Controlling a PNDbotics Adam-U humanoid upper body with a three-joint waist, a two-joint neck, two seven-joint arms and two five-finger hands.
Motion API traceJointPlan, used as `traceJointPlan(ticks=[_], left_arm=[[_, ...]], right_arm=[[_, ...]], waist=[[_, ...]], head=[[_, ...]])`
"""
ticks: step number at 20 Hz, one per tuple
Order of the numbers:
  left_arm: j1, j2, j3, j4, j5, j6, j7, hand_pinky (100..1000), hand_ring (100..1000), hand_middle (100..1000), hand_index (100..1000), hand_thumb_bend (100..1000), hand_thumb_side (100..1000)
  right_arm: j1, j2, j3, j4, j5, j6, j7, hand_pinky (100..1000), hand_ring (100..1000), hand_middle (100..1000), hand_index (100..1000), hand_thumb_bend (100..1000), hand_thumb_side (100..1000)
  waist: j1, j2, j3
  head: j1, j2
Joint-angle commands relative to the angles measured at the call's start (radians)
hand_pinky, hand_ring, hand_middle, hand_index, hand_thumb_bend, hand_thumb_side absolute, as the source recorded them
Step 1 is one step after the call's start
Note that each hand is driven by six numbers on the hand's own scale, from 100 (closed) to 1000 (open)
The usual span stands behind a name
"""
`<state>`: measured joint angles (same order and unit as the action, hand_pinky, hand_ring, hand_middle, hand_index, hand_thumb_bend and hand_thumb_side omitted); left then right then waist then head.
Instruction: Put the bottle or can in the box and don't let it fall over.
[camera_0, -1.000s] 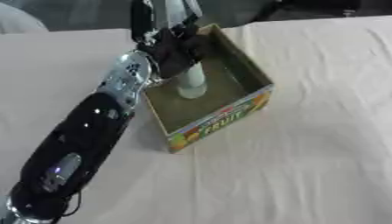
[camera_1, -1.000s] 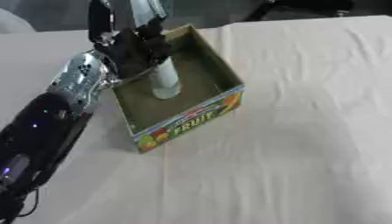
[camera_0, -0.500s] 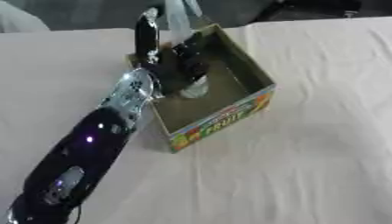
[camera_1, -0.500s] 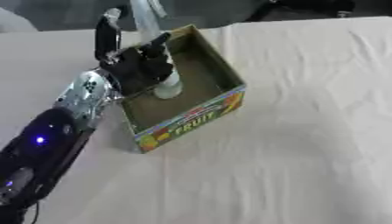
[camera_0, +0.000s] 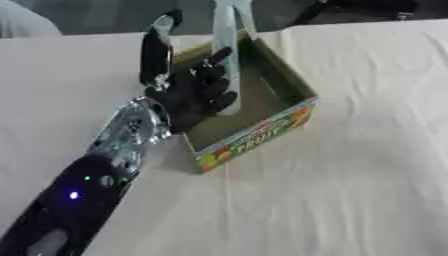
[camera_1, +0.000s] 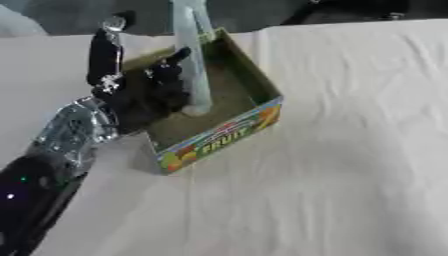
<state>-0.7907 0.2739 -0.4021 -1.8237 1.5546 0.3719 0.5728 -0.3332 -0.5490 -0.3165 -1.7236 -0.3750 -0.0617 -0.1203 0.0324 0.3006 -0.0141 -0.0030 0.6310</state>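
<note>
The robot's left arm (camera_0: 96, 165), black with a silver wrist joint and small lit dots on the forearm, comes in from the lower left corner and reaches up over the white tablecloth (camera_0: 350, 175). Its left hand (camera_0: 188, 97) hangs over the near left wall of the cardboard box (camera_0: 262, 132). The dark fingers (camera_1: 166, 82) are spread and partly curled, with one raised well above the others, and they are curled round nothing. The fingertips lie just beside the bottle; whether they touch it cannot be told. The clear plastic bottle (camera_0: 229, 55) stands upright inside the box, its base on the brown floor near the middle and its neck reaching the top edge of the view. The box's front wall, printed with colourful fruit and the word "FRUIT", faces the lower right.
</note>
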Motion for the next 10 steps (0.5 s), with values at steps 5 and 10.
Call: traceJointPlan(ticks=[5,10], left_arm=[[0.042,0.098,0.072,-0.162,-0.039,-0.019,-0.05,225,227,270,911,441,1000],[0.082,0.191,0.162,-0.176,-0.113,-0.082,-0.125,269,272,293,904,459,1000]], right_arm=[[0.012,-0.046,-0.023,-0.02,-0.003,-0.012,-0.016,823,896,1000,980,100,766],[0.025,-0.049,-0.029,-0.025,-0.01,-0.014,-0.024,823,896,1000,980,100,763]], waist=[[-0.01,-0.052,0.038],[-0.014,-0.065,0.066]], head=[[-0.043,0.014],[-0.072,0.032]])
